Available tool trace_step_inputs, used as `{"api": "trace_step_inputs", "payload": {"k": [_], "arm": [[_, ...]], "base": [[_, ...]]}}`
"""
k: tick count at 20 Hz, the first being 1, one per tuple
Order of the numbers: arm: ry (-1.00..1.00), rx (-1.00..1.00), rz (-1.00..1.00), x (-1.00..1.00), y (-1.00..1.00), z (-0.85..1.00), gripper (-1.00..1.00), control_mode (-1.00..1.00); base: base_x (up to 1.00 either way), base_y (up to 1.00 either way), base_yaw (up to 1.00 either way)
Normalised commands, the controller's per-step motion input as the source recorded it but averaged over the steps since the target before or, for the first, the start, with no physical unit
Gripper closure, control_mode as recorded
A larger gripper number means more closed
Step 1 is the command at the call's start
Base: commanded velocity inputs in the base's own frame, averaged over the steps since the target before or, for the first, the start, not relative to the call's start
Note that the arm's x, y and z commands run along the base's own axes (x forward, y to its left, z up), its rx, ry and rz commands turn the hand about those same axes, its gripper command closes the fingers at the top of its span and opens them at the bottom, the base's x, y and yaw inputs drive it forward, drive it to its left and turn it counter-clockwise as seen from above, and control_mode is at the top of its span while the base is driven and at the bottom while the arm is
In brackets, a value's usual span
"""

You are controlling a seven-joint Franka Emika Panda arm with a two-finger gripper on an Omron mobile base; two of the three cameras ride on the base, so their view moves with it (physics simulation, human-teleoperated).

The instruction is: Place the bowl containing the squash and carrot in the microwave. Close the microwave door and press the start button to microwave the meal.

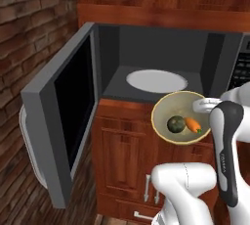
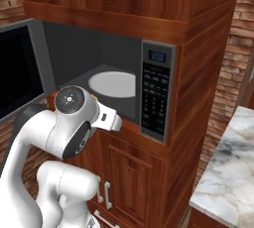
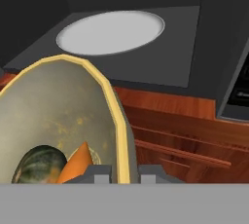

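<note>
The tan bowl [image 1: 172,105] with its olive-yellow rim hangs tilted in the air just in front of the open microwave [image 1: 161,48], below its floor level. Inside the bowl lie the dark green squash [image 1: 176,123] and the orange carrot [image 1: 193,124]. My gripper [image 1: 205,105] is shut on the bowl's right rim. In the hand view the gripper [image 3: 124,172] straddles the rim of the bowl [image 3: 53,106], with the squash [image 3: 39,164] and carrot [image 3: 78,162] low inside. The microwave door [image 1: 63,116] stands swung wide open at the left. The white turntable [image 3: 109,32] lies ahead.
The black keypad panel [image 2: 156,93] sits on the microwave's right side. Wooden cabinets [image 1: 127,160] run below and above the microwave. A brick wall [image 1: 29,28] stands at the left, and a marble counter [image 2: 228,172] at the right.
</note>
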Motion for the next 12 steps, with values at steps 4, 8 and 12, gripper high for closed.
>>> {"api": "trace_step_inputs", "payload": {"k": [4,8,12], "arm": [[0.0,0.0,0.0,0.0,0.0,0.0,1.0,1.0],[0.0,0.0,0.0,0.0,0.0,0.0,1.0,1.0],[0.0,0.0,0.0,0.0,0.0,0.0,1.0,1.0]], "base": [[0.0,0.12,-0.15],[0.0,0.27,-0.13],[-0.01,0.43,-0.1]]}}
